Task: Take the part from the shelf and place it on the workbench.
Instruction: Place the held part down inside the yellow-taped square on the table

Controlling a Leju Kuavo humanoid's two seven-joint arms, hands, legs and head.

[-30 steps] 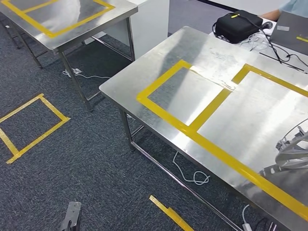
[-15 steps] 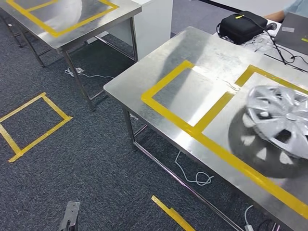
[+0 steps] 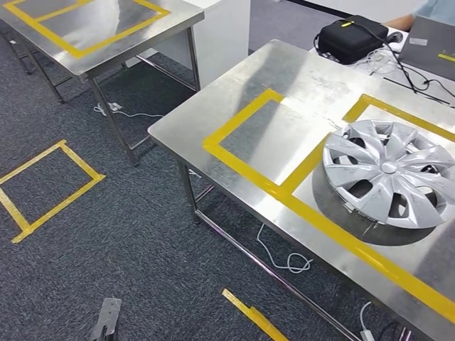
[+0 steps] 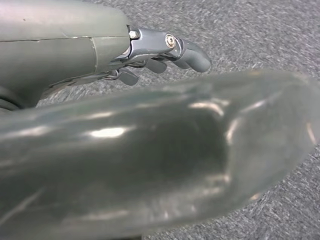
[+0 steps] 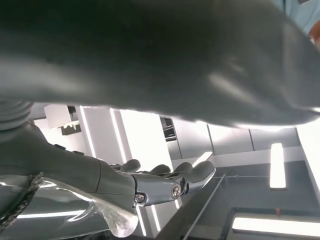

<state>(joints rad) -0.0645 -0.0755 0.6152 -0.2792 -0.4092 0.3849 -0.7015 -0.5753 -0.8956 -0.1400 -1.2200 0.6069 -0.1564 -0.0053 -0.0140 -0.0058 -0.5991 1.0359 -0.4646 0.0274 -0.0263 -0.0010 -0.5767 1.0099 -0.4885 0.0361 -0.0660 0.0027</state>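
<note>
On your far left, yellow tape marks a square (image 3: pixel 48 186) on the dark carpet (image 3: pixel 134 249), and behind it stands a second steel table (image 3: pixel 177 18) with its own tape outline. In the left wrist view, your left hand (image 4: pixel 113 55) hangs over the carpet with its fingers (image 4: pixel 192 55) stretched out fairly straight and nothing between them. Moving right, the nearer table (image 3: pixel 301 78) carries two yellow-taped rectangles side by side; the left one is bare steel. The part, a silver hubcap (image 3: pixel 389 172), lies face up inside the right rectangle, its near-left edge reaching the tape strip that divides the two. A white cable (image 3: pixel 284 259) loops on the floor under the table. Beyond the hubcap, at the table's far end, sits a black bag (image 3: pixel 351 37) with cables around it. In the right wrist view, your right hand (image 5: pixel 124 185) points toward ceiling lights, its fingers (image 5: pixel 196 172) extended close alongside one another and holding nothing.
</note>
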